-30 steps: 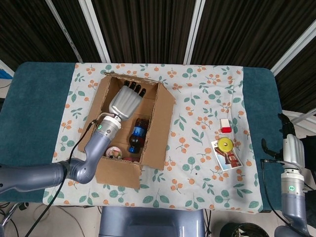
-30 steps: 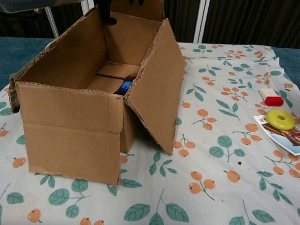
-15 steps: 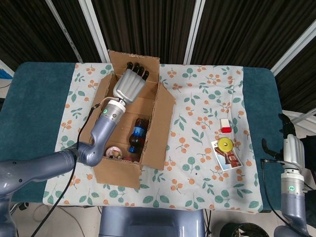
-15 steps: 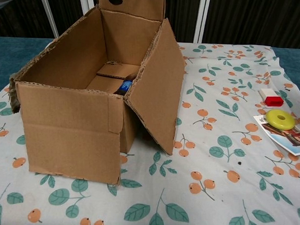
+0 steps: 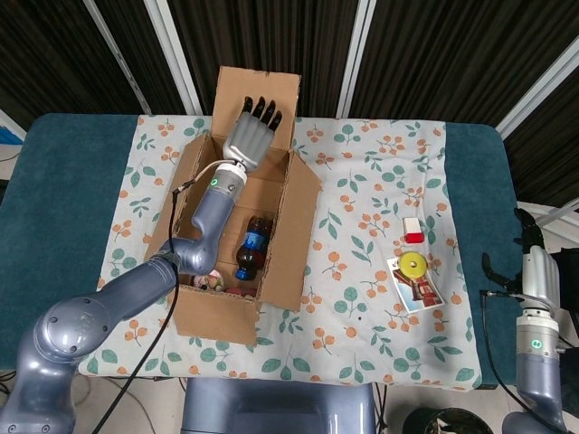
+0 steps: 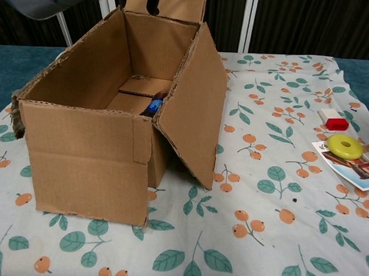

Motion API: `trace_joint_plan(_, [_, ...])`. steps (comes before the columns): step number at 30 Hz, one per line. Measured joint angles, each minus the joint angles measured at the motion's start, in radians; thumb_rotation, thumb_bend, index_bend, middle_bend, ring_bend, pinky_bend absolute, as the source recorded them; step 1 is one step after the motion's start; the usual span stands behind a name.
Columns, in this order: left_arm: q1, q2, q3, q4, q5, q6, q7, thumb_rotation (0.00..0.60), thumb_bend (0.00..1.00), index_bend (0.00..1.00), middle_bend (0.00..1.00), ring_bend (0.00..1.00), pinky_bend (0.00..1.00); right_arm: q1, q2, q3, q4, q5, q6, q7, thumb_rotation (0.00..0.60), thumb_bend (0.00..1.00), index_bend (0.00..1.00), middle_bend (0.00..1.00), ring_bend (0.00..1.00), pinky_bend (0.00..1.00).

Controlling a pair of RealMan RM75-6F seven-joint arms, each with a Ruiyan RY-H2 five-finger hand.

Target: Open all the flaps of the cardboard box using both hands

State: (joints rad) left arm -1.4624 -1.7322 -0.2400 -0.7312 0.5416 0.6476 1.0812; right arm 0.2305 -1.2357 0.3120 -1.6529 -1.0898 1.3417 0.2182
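The cardboard box (image 5: 231, 312) stands on the floral cloth at centre left, also seen in the chest view as the box (image 6: 81, 152). Its far flap (image 5: 271, 90) stands tilted outward, and my left hand (image 5: 251, 134) lies flat against its inner face with fingers spread, holding nothing. The right side flap (image 5: 298, 231) hangs outward and down, the flap (image 6: 194, 108) in the chest view. The left side flap (image 5: 181, 185) leans outward. A cola bottle (image 5: 252, 245) lies inside. My right hand (image 5: 536, 276) hangs off the table's right edge, fingers partly curled.
A red and white eraser (image 5: 413, 231), a yellow ring (image 5: 414, 264) and a picture card (image 5: 416, 287) lie on the cloth to the right of the box. Dark slatted panels stand behind the table. The teal table edge (image 5: 54, 199) borders the cloth.
My left hand has moved away from me across the box, pushing the far flap further outward. The right hand stayed still.
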Motion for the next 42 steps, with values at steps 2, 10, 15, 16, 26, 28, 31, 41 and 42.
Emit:
trace_joint_plan(2, [-0.011, -0.017, -0.002, 0.023, -0.031, -0.023, 0.019, 0.600, 0.32, 0.00, 0.00, 0.00, 0.12, -0.001, 0.000, 0.001, -0.002, 0.000, -0.002, 0.002, 0.600, 0.45, 0.06, 0.06, 0.08, 0.24])
trace_joint_plan(10, [-0.009, 0.007, -0.008, -0.017, -0.061, 0.003, 0.024, 0.600, 0.32, 0.00, 0.01, 0.00, 0.12, -0.002, 0.001, 0.001, -0.008, -0.011, -0.006, 0.002, 0.600, 0.45, 0.06, 0.06, 0.08, 0.24])
trace_joint_plan(15, [0.023, 0.061, -0.018, -0.133, -0.024, 0.078, -0.030, 0.600, 0.30, 0.00, 0.02, 0.00, 0.12, -0.003, 0.000, -0.004, -0.002, -0.025, -0.005, -0.001, 0.600, 0.45, 0.06, 0.06, 0.08, 0.24])
trace_joint_plan(16, [0.037, 0.078, -0.020, -0.174, -0.014, 0.104, -0.047, 0.600, 0.29, 0.00, 0.02, 0.00, 0.12, -0.003, -0.001, -0.006, 0.001, -0.028, -0.006, -0.005, 0.600, 0.45, 0.06, 0.06, 0.08, 0.24])
trace_joint_plan(26, [0.236, 0.275, -0.017, -0.650, 0.071, 0.378, -0.195, 0.600, 0.20, 0.00, 0.01, 0.00, 0.10, 0.000, -0.005, -0.030, 0.017, -0.049, -0.012, -0.061, 0.600, 0.45, 0.06, 0.06, 0.08, 0.24])
trace_joint_plan(28, [0.298, 0.325, -0.003, -0.764, 0.102, 0.446, -0.231, 0.600, 0.19, 0.00, 0.01, 0.00, 0.09, 0.001, -0.006, -0.036, 0.021, -0.057, -0.009, -0.082, 0.600, 0.45, 0.06, 0.06, 0.08, 0.24])
trace_joint_plan(31, [0.406, 0.401, 0.032, -0.920, 0.170, 0.553, -0.296, 0.600, 0.19, 0.00, 0.00, 0.00, 0.08, 0.003, -0.010, -0.046, 0.026, -0.075, 0.000, -0.115, 0.600, 0.45, 0.06, 0.06, 0.08, 0.24])
trace_joint_plan(41, [0.769, 0.586, 0.218, -1.143, 0.493, 0.887, -0.534, 0.600, 0.19, 0.00, 0.00, 0.00, 0.04, -0.008, -0.026, -0.093, 0.046, -0.143, 0.042, -0.191, 0.600, 0.45, 0.06, 0.06, 0.08, 0.24])
trace_joint_plan(42, [0.795, 0.595, 0.236, -1.146, 0.517, 0.907, -0.549, 0.600, 0.19, 0.00, 0.00, 0.00, 0.04, -0.009, -0.027, -0.096, 0.049, -0.148, 0.045, -0.194, 0.600, 0.45, 0.06, 0.05, 0.07, 0.24])
